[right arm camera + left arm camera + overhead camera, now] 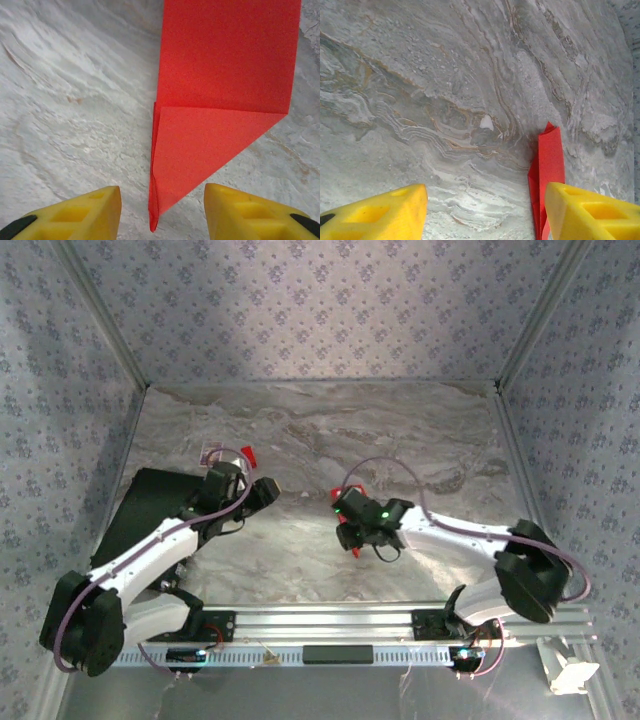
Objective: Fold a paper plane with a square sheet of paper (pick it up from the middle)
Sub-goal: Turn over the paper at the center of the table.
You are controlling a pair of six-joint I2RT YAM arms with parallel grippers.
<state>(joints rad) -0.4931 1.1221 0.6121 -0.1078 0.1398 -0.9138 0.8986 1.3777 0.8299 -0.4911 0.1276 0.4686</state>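
The creased, pointed bright red paper plane point(220, 100) lies on the grey marble table point(75, 100), its tip between the parted fingers of the right end effector point(161, 195), released. Folding seems nearly done, though I cannot tell whether the wings are finished. The left end effector point(485, 192), open and empty, is well apart, and bare table surrounds the paper's edges.

White arms point(150, 550) with black joints point(525, 580), purple cables point(385, 462) and yellow gripper fingers point(590, 212).
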